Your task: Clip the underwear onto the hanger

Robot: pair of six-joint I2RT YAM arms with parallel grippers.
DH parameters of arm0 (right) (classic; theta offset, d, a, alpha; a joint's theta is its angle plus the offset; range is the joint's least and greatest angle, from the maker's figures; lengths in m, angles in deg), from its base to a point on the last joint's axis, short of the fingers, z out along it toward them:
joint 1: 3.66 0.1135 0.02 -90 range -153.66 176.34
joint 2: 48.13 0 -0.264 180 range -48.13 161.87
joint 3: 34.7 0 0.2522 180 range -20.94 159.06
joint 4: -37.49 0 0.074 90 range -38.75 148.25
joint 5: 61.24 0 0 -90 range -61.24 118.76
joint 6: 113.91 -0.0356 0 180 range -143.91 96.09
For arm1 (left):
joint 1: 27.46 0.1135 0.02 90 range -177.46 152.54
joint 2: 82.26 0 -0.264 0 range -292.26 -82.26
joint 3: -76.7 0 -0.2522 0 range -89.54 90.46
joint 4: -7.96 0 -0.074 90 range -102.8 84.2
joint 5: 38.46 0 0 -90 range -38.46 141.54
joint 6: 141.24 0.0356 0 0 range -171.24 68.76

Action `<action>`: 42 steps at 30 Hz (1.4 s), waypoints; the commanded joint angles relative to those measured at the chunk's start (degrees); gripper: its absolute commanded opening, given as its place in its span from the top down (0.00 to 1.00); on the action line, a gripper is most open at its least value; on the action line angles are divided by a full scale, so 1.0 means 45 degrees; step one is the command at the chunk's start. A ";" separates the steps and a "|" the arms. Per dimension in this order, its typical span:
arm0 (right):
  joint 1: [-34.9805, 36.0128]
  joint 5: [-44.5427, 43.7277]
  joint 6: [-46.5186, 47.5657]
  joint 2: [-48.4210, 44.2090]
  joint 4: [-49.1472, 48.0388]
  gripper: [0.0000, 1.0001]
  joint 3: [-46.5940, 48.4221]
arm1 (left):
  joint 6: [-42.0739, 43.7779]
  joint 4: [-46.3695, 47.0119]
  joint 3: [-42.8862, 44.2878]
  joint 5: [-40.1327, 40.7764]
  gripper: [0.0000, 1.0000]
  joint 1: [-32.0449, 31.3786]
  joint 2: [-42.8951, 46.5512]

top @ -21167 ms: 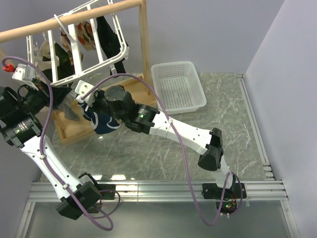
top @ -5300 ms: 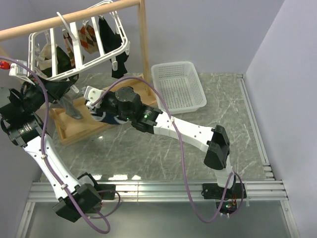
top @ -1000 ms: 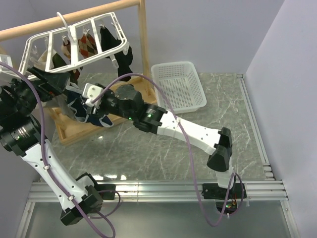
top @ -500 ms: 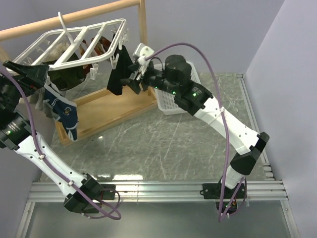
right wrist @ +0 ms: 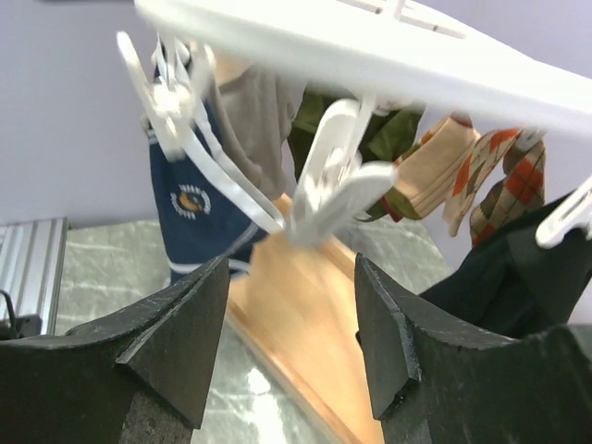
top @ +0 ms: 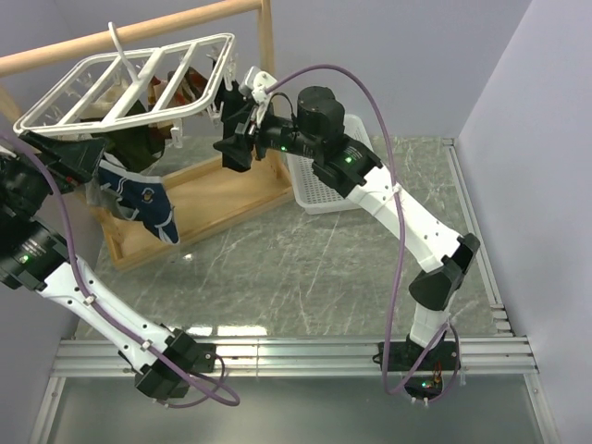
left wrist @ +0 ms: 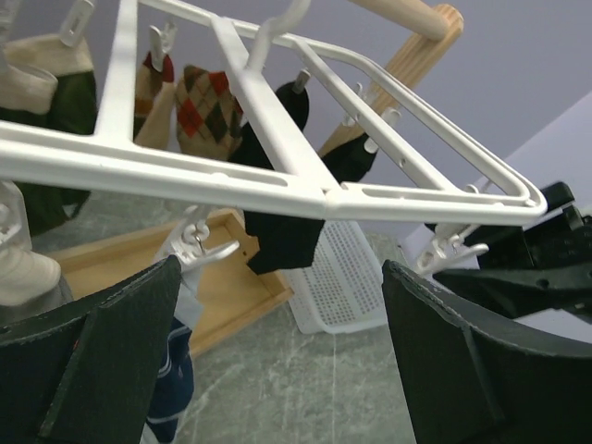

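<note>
I am holding my left gripper [left wrist: 277, 268] spread wide, with nothing between its fingers, just under the near edge of the hanger [left wrist: 166, 171], which is hanging by its hook from the wooden rail [top: 139, 32]. The underwear [top: 143, 199] is dangling from a clip [left wrist: 199, 245] on that near edge, close beside this gripper. In the left wrist view its navy fabric is showing low down at the edge of my left finger, not in the gap. I cannot tell whether cloth and finger are touching. My right gripper [top: 236, 139] is standing at the hanger's opposite end, beside a black garment [left wrist: 282, 236] that is hanging there. Its jaws are also parted and empty, and it is well apart from the underwear. In the right wrist view the underwear is hanging off to the left, above and beyond the left finger. Another white clip, blurred, is hanging over the gap between the fingers.
</note>
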 commanded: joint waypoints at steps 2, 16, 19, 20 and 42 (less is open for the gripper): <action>-0.0035 0.0434 -0.0488 0.0343 -0.0910 0.36 0.1259 | 0.0453 -0.0623 0.0183 -0.1918 0.05 0.0752 0.0248; 0.0238 0.1783 -0.0665 0.0362 -0.1301 0.41 0.0811 | 0.2912 -0.2305 0.1294 -0.6707 0.06 0.1909 0.1067; 0.0335 0.1705 -0.0743 0.0558 -0.1574 0.41 0.1064 | 0.2250 -0.1363 0.1138 -0.6688 0.06 0.1771 0.1245; 0.0375 0.1685 -0.0666 0.0597 -0.1633 0.41 0.1104 | 0.2522 -0.1657 0.1294 -0.6688 0.06 0.1771 0.1167; 0.1254 -0.2924 -0.0762 0.1456 -0.3158 0.39 0.1573 | 0.6508 -0.6403 0.2584 -0.6649 0.02 0.1419 0.0406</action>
